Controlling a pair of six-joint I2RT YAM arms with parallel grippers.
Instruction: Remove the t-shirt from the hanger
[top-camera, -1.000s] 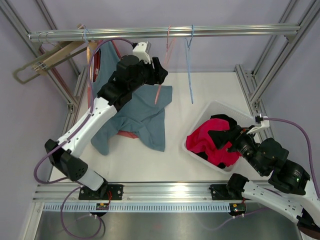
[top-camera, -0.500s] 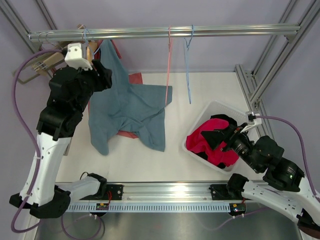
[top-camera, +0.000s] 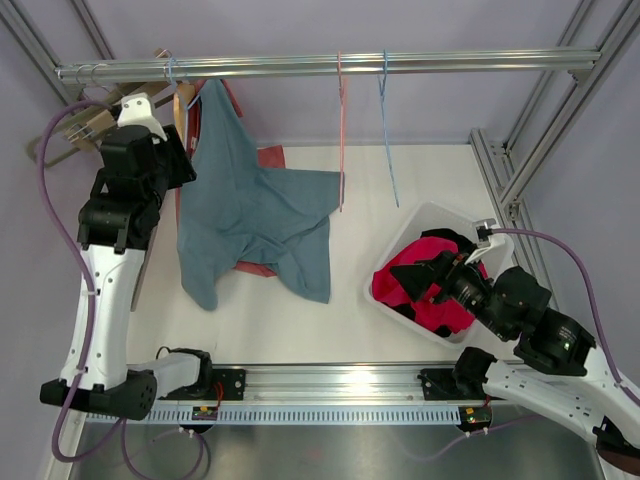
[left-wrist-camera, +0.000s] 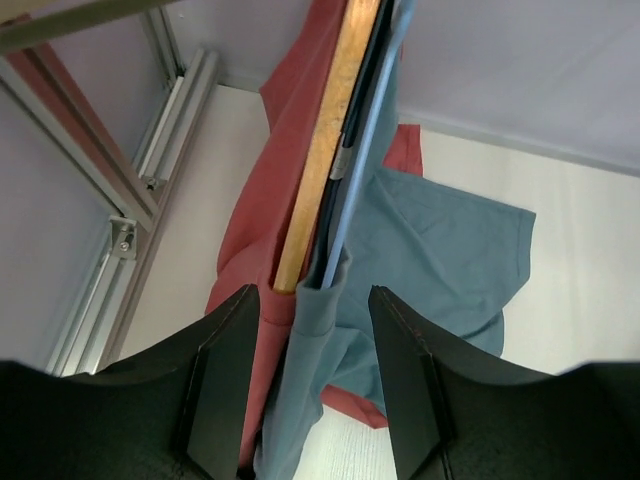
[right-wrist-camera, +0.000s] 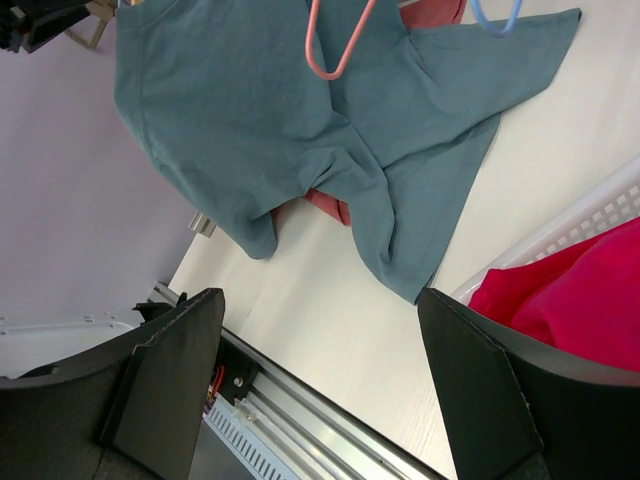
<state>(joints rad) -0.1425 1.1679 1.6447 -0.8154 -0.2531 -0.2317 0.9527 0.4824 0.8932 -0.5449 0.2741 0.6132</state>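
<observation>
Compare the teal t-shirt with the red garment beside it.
The teal t-shirt hangs on a blue hanger; the red garment on a wooden hanger. Teal spreads over red, hiding most of it. Both hang at the left end of the rail and trail onto the table.

teal t-shirt (top-camera: 250, 215) hangs bunched on a blue hanger (left-wrist-camera: 365, 150), draping downward.
</observation>
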